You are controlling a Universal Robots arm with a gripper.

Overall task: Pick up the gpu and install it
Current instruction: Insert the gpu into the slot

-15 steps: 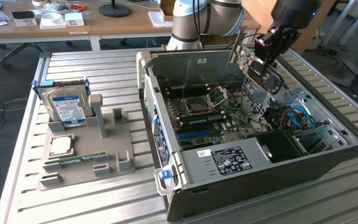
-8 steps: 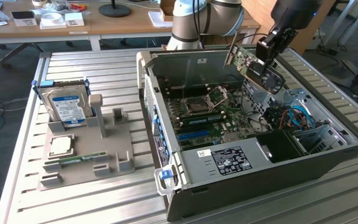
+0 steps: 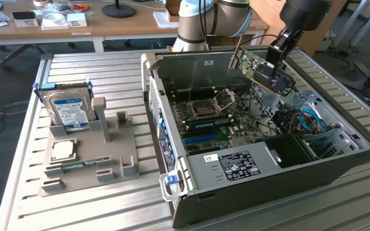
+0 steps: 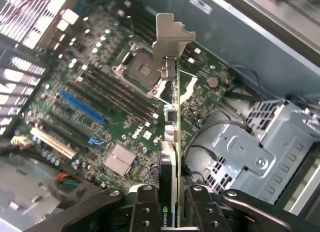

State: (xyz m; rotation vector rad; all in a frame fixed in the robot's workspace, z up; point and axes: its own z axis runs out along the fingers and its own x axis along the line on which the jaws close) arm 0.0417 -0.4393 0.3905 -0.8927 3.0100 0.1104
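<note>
The gpu [image 3: 260,70] is a green circuit card with a black cooler and a silver end bracket. It hangs tilted in the air over the open computer case [image 3: 236,166], above the motherboard [image 3: 214,120]. My gripper [image 3: 278,61] is shut on the card's upper edge. In the wrist view the gpu [image 4: 172,122] runs edge-on away from my gripper [image 4: 170,204], with one finger on each face. Its bracket points toward the CPU socket [image 4: 137,72]. The card is clear of the blue slot [image 4: 82,106] and the pale slot [image 4: 52,142].
A grey fixture tray [image 3: 117,159] lies at the exterior view's left with a blue-labelled hard drive [image 3: 71,108], a CPU [image 3: 63,150] and a RAM stick [image 3: 75,166]. Inside the case, a metal drive cage [image 4: 257,147] and loose cables [image 3: 307,120] sit close to the card.
</note>
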